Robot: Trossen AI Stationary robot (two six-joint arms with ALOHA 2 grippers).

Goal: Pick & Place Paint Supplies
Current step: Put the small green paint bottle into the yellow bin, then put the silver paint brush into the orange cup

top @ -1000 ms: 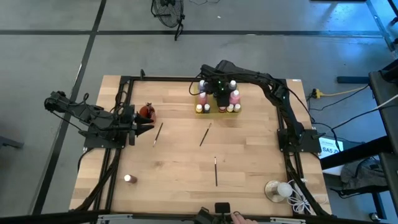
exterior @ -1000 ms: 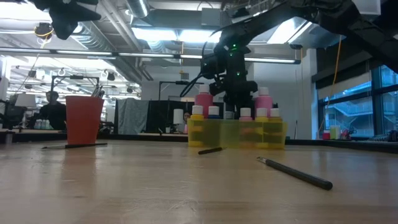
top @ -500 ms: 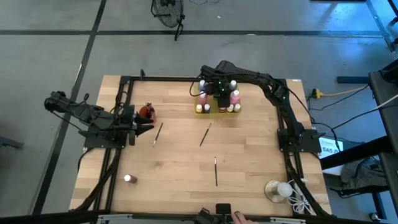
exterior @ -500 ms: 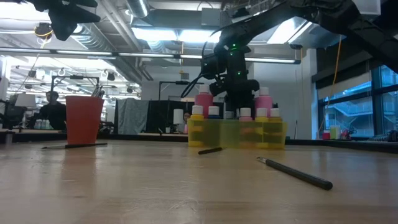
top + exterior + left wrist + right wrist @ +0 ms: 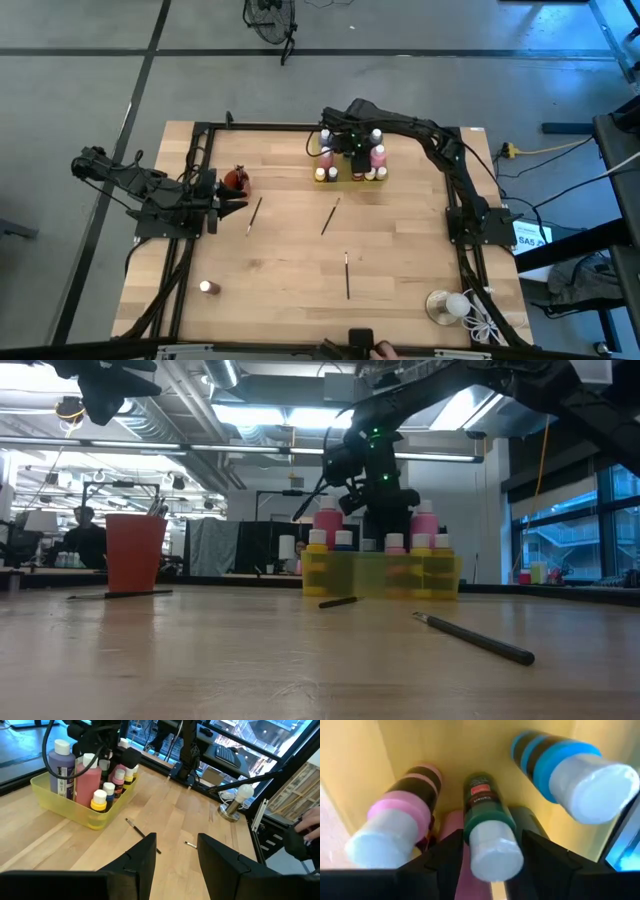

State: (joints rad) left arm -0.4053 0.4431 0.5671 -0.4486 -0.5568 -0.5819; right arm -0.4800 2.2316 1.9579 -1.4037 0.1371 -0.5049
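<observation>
Here, yellow tray (image 5: 351, 178) full of white-capped paint bottles (image 5: 88, 774), right end effector (image 5: 487, 854) open around green bottle (image 5: 485, 820)

The right hand (image 5: 490, 857) straddled a green white-capped paint bottle (image 5: 487, 827) inside the yellow bin (image 5: 470, 745), its fingers apart; pink bottle (image 5: 395, 820) and blue bottle (image 5: 565, 767) stood beside it.

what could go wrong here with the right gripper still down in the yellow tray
The right gripper sits in the yellow tray, its fingers either side of a green bottle, with pink and blue bottles close by. Lifting off-line could tip the green one or knock a neighbour. Three brushes and a small bottle lie loose on the table; a low sweep could scatter them.
</observation>
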